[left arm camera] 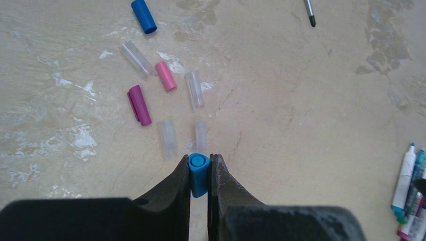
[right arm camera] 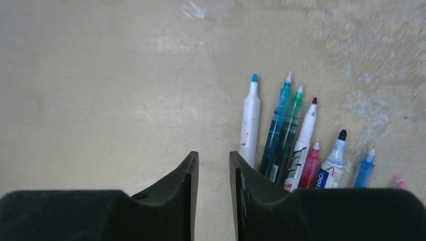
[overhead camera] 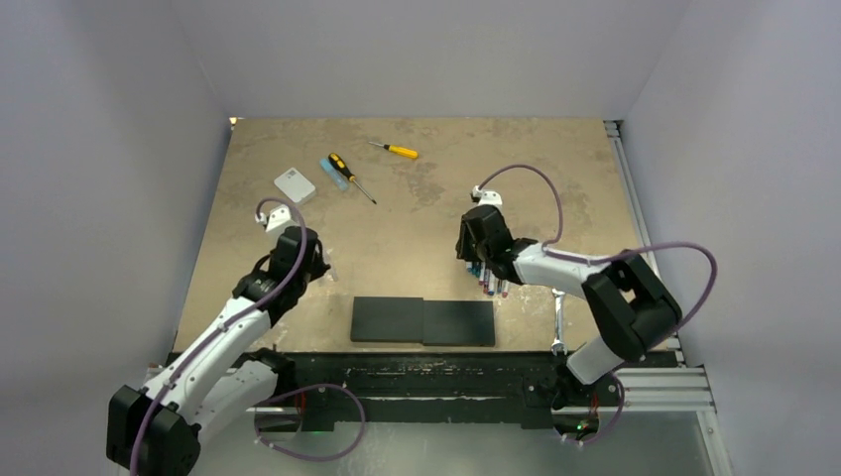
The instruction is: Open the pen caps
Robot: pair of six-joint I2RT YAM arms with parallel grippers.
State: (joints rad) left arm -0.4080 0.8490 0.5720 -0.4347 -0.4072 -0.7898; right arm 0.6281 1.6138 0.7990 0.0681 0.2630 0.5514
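Holding a loose cap above the cap pile: slip and sweep risks

Left gripper [left arm camera: 200, 159] is pinched tight on a light blue cap [left arm camera: 198, 176], with one end showing past the fingertips. On the left half of the surface [left arm camera: 301, 100], just beyond it, lie the loose ones: blue cap [left arm camera: 144, 16], pink cap [left arm camera: 166, 76], magenta cap [left arm camera: 139, 104], and clear caps [left arm camera: 136, 58] scattered among them.

Right gripper [right arm camera: 213, 159] stands narrow with nothing between its fingers. It hovers beside a row of pens [right arm camera: 301, 145], all with bare tips, toward the near edge and right of the middle. Cannot tell whether a capped pen lies hidden under the gripper body.

Risks, as judged:
- The cap is round and slick. Let go from height, it likely bounces, knocks the pile or rolls off toward the left edge.
- It is held out at the fingertips, so a jolt could squirt it free early.
- The right gripper's right finger sits just beside the white pen [right arm camera: 249, 125]. A sideways move would sweep the row and set barrels rolling, and bare tips could mark the surface.
- At this narrow gap, a descent onto a barrel pushes it rather than straddling it.
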